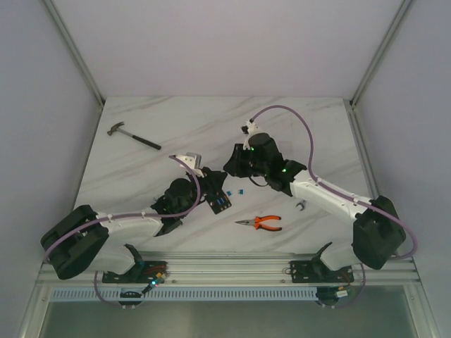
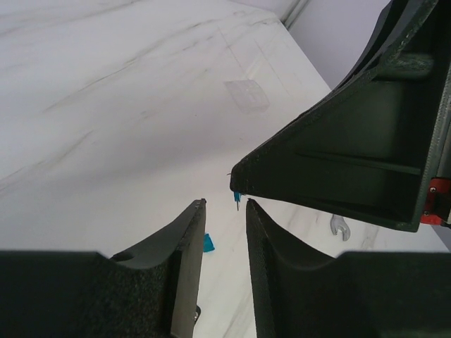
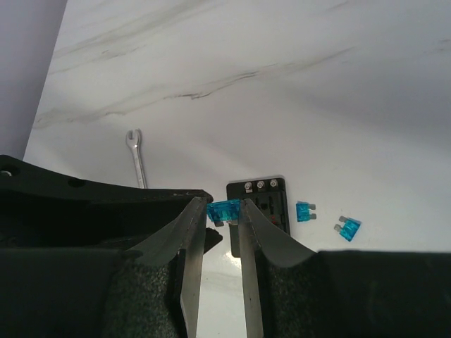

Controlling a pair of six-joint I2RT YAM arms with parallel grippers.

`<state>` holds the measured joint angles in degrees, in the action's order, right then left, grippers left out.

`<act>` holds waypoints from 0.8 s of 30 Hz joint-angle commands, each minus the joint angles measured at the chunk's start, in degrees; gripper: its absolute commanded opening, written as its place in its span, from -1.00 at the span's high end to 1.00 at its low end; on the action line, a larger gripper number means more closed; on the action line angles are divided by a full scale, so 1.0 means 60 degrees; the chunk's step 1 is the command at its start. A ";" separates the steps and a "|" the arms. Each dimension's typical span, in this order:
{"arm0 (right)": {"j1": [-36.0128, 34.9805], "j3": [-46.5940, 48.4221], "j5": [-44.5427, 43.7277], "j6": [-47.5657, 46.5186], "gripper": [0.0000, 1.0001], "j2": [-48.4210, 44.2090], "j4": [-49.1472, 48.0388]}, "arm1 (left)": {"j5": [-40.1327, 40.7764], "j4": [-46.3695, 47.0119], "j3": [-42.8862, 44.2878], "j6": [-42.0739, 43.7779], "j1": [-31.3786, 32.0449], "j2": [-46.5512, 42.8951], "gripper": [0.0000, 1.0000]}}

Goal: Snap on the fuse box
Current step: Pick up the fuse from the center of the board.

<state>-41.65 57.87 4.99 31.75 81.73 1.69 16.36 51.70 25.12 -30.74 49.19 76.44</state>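
White marbled tabletop, pale walls; right gripper pinching fuse.

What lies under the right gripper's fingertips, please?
The fuse box lies below the right gripper, which pinches a blue fuse. The fingers and fuse cover part of its face, so the slots there cannot be seen.

Top external: fixed high behind both arm bases, facing down and forward, and takes in the whole white marble-patterned worktop. Left wrist: low and close, sighting along the left pincer across the worktop toward a corner by the wall. Right wrist: close, tilted down past the right pincer. The two wrist views show different small silver open-end wrenches.
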 commanded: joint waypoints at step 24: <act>-0.0178 -0.0339 0.0378 0.0225 0.78 -0.0349 -0.0873 | -0.0207 0.0003 0.0318 0.0242 0.0028 -0.0207 0.98</act>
<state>-42.28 57.21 6.02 32.62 81.36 -0.80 16.08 51.40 25.89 -30.61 49.21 76.36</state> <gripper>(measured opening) 0.295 0.051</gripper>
